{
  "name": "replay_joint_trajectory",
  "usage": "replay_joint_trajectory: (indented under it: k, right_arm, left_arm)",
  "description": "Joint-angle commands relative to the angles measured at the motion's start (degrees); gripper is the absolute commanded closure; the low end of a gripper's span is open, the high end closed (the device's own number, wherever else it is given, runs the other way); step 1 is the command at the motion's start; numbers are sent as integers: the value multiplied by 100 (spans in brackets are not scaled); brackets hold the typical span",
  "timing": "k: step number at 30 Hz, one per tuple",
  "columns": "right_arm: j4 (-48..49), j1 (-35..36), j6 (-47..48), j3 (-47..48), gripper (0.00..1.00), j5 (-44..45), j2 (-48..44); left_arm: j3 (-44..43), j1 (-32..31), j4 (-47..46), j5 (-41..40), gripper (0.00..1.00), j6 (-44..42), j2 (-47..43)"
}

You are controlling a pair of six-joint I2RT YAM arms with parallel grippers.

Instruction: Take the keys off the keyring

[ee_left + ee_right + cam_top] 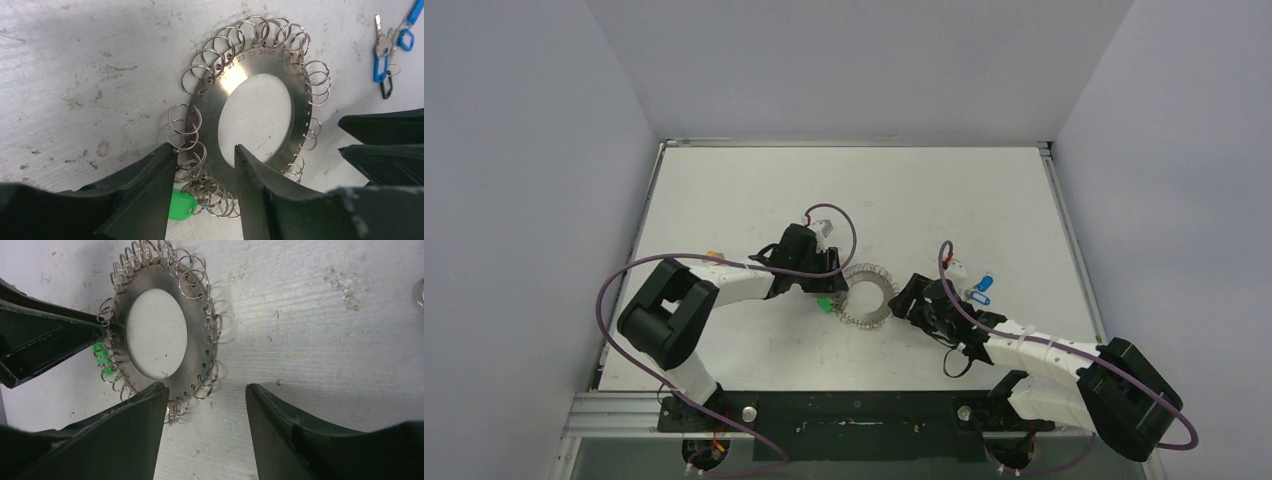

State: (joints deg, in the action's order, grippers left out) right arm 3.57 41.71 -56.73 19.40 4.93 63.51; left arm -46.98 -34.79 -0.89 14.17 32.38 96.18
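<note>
The keyring [867, 297] lies flat mid-table, a grey washer-like disc [260, 60] fringed with wire loops. A green-tagged key [823, 305] hangs at its left rim; the tag [180, 205] shows between my left fingers, and the key's blade is lost among the loops. My left gripper [206, 150] is open and straddles the ring's band, one finger against the outer loops, the other at the hole's edge. My right gripper [205, 390] is open at the opposite rim [200, 330]. Its left finger overlaps the loops, its right finger is over bare table. The green tag [101, 354] shows beyond.
Blue-tagged keys [982, 290] and a black tag [386, 90] lie on the table just right of the ring, near my right arm. White walls enclose the table on three sides. Purple cables loop over both arms.
</note>
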Motion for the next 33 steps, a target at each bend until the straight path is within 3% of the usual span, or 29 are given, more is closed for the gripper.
replay_joint_trajectory:
  k: [1, 10, 15, 19, 27, 33]
  right_arm:
    - [922, 103, -581, -147, 42, 328, 336]
    - [1759, 179, -709, -239, 54, 264, 1182]
    - [1930, 171, -469, -120, 73, 269, 1327]
    - [1710, 43, -84, -3, 100, 232, 1154]
    - [714, -706, 1578, 718, 100, -1122, 199]
    - [-459, -1090, 2814, 1574, 100, -1966, -272]
  left_arm:
    - [427, -10, -1071, 361, 56, 548, -231]
    - [1097, -239, -1932, 581, 60, 1211, -430]
    - [1403, -374, -2470, 604, 62, 1631, -532]
    - [1626, -339, -2649, 569, 60, 1709, -760]
    - [1598, 68, -2338, 564, 34, 840, -1698]
    - [1424, 216, -2211, 664, 27, 143, -2330]
